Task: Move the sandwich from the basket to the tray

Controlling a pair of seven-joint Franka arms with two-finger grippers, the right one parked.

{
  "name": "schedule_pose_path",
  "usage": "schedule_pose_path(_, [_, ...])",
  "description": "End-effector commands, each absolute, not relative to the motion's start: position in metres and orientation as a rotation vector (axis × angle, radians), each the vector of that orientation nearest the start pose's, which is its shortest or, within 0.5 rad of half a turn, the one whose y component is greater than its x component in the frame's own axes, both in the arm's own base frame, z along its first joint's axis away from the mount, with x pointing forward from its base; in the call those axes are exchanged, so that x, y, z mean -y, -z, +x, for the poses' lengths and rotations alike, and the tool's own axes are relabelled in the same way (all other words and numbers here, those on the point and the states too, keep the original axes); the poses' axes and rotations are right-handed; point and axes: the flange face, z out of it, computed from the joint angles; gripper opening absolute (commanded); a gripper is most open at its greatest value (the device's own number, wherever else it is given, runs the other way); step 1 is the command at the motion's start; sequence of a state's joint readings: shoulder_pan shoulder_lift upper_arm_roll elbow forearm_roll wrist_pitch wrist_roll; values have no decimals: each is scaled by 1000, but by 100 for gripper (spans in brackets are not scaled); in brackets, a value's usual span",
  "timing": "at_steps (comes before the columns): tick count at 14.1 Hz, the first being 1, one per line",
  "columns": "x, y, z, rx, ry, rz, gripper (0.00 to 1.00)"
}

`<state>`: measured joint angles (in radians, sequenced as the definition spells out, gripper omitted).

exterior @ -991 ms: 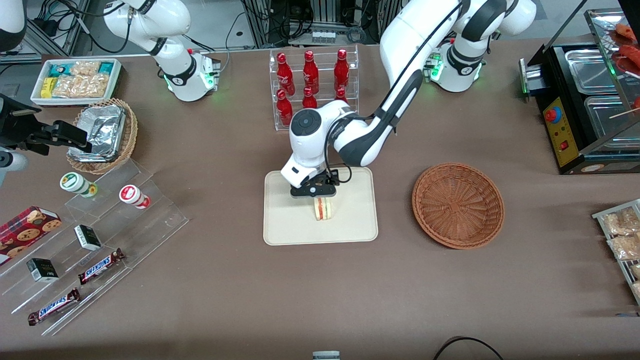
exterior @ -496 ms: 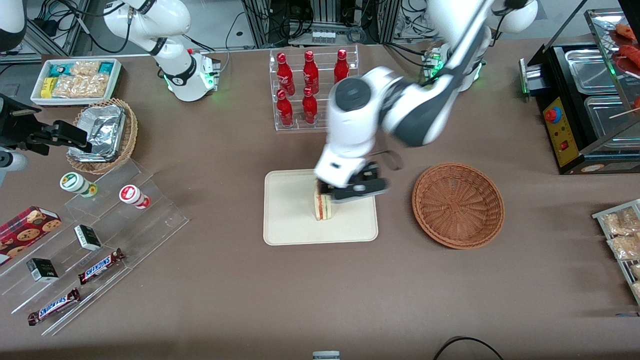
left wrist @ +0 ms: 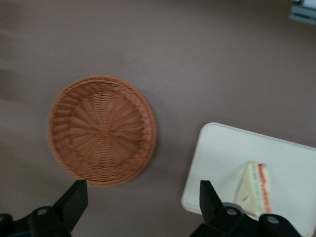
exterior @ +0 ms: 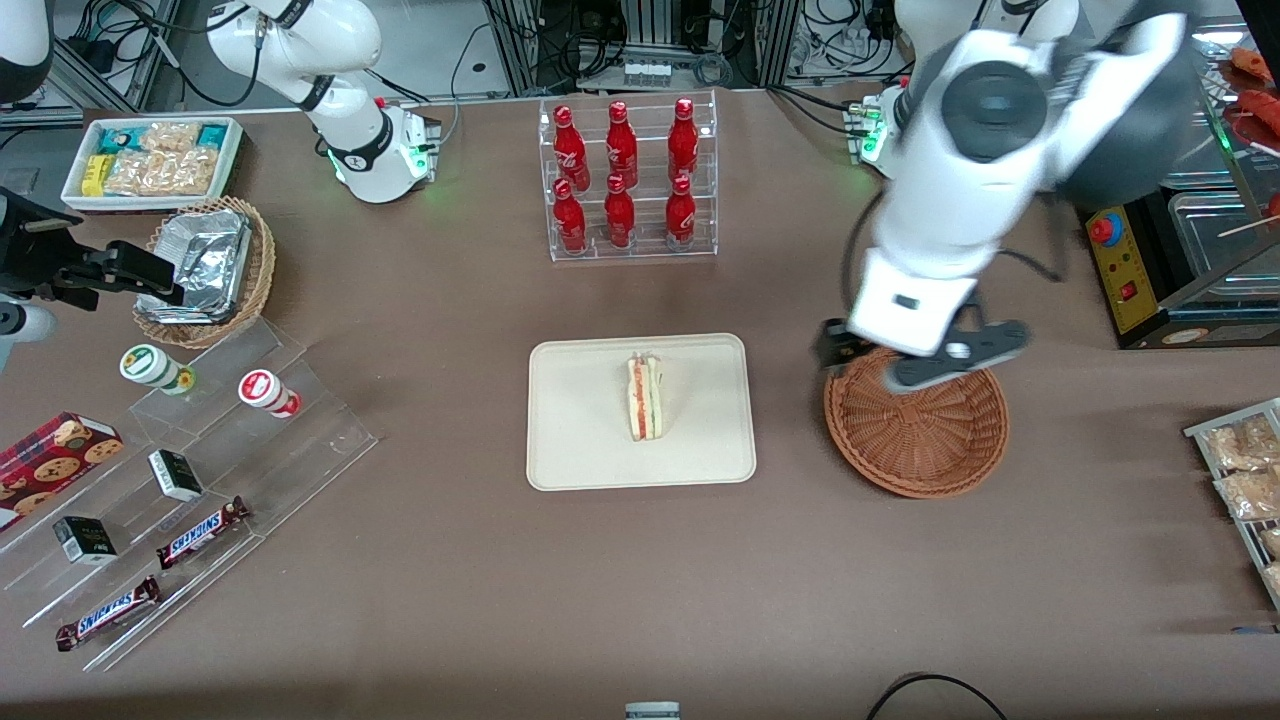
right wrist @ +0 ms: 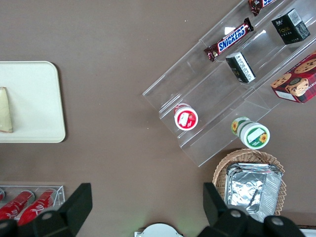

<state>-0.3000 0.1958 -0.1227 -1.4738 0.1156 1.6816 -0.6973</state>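
The sandwich [exterior: 645, 397] stands on its edge in the middle of the cream tray [exterior: 580, 430], with nothing touching it. The reddish-brown basket [exterior: 930, 445] sits beside the tray, toward the working arm's end, and holds nothing. My left gripper [exterior: 915, 362] is open and holds nothing, raised above the basket's rim on the side farther from the front camera. The left wrist view shows the gripper [left wrist: 142, 197] with its fingers wide apart above bare table between the basket [left wrist: 102, 129] and the tray [left wrist: 224, 153], with the sandwich [left wrist: 256, 190] on it. The right wrist view shows the tray [right wrist: 29, 98] and part of the sandwich [right wrist: 5, 111].
A clear rack of red bottles [exterior: 625, 180] stands farther from the front camera than the tray. A black food warmer [exterior: 1180, 220] and bagged snacks [exterior: 1245, 470] are at the working arm's end. Clear snack steps [exterior: 190, 460], a foil-tray basket [exterior: 205, 270] and a white bin [exterior: 150, 160] are at the parked arm's end.
My gripper has let go of the sandwich, risen and swung away from the tray to above the basket. The sandwich stays standing on the tray.
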Motion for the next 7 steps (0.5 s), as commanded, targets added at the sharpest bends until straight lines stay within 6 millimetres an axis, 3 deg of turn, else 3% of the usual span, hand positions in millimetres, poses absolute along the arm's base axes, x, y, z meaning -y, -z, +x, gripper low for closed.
schedule_pose_path(1, [185, -582, 550, 287, 63, -3049, 100])
schedule_pose_path(2, [162, -588, 545, 219, 53, -3047, 100])
schedule_pose_path(7, [91, -616, 528, 17, -31, -3093, 100])
